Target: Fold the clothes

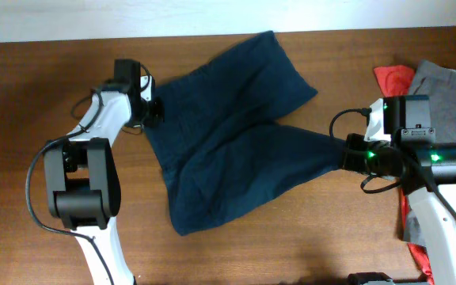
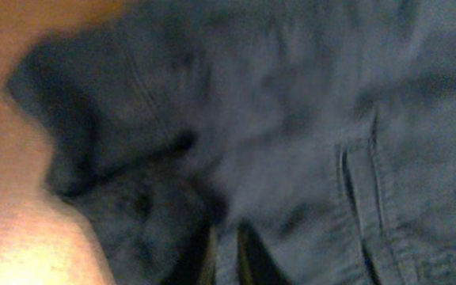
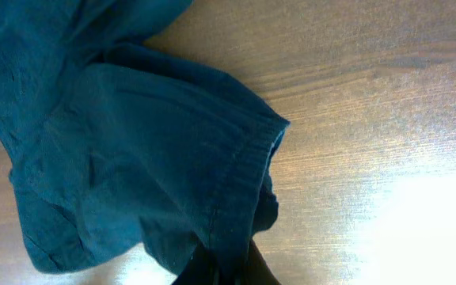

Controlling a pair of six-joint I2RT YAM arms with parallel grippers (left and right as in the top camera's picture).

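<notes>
The dark navy shorts [image 1: 228, 134] lie spread across the middle of the wooden table, legs pointing to the upper right and right. My left gripper [image 1: 153, 111] is opening at the shorts' left edge; the left wrist view shows the fabric [image 2: 291, 142] under the fingers [image 2: 226, 257]. My right gripper [image 1: 345, 152] is shut on the shorts' right corner, pulled out to a point. The right wrist view shows the hem [image 3: 236, 182] bunched between the fingers [image 3: 228, 265].
A grey garment [image 1: 450, 95] and a red cloth [image 1: 393, 77] lie at the right edge of the table, behind and under my right arm. Bare wood table [image 1: 22, 95] surrounds the shorts on the left and front.
</notes>
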